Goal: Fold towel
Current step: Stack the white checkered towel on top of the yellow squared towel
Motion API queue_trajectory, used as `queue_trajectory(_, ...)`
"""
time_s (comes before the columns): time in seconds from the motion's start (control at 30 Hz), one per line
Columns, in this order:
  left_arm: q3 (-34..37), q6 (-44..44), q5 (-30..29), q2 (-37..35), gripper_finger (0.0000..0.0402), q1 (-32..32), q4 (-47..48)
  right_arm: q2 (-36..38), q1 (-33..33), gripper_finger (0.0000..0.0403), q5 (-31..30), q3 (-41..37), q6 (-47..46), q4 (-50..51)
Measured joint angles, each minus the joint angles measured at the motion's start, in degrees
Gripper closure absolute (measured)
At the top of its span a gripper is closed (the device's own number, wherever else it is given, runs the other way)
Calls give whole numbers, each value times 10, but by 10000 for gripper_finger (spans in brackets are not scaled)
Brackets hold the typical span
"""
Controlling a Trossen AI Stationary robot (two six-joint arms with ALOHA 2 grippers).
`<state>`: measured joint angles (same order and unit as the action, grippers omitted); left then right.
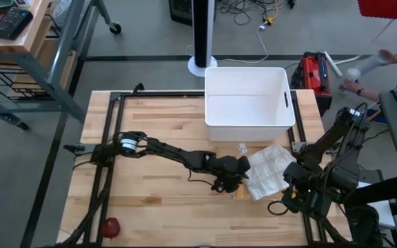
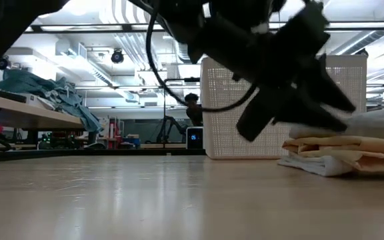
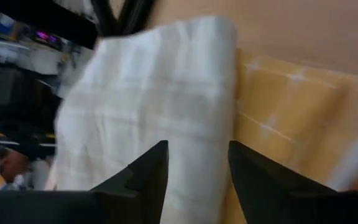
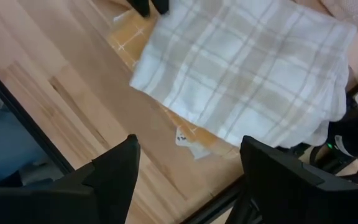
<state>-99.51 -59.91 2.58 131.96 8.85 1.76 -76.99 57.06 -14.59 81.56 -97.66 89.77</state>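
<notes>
Towel [image 3: 148, 106] folded, just beyond left gripper [image 3: 197, 177], jaws parted, seemingly clear

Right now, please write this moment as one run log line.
left gripper: open, at folded white plaid towel edge | right gripper: open, above towel | white plastic bin: behind towel

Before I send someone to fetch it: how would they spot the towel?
Find the white bin on the wooden table. Just in front of it, toward the right arm, lies the towel: folded, white with faint tan checks, on top of other cloths.
</notes>
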Motion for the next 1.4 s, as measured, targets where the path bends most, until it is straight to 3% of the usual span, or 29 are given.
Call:
queue_trajectory(0.43,-21,10,-29,63,252,-5,-68,-1,-1,126,-22,-3,-7,0)
queue_trajectory(0.53,-36,9,-51,68,274,-5,-67,-1,-1,130,-26,-4,-7,0)
queue_trajectory(0.6,-45,5,-53,70,311,-8,-71,-1,-1,134,-34,-7,-8,-1)
queue_trajectory(0.67,-53,-4,-67,70,367,-9,-47,-1,-1,139,-31,-14,-9,-1)
queue_trajectory(0.73,-64,-10,-98,70,386,-9,-12,-1,-1,147,-9,-26,-20,-1)
queue_trajectory(0.83,-82,-15,-151,60,384,-8,36,-1,-1,162,21,-48,-35,-6)
queue_trajectory(0.9,-94,-18,-155,52,393,-9,60,-1,0,173,29,-65,-38,-15)
queue_trajectory(1.2,-122,20,-108,9,400,-17,150,-1,5,208,30,-105,-37,-55)
queue_trajectory(1.4,-100,20,-105,3,400,-30,209,-1,5,215,26,-110,-39,-66)
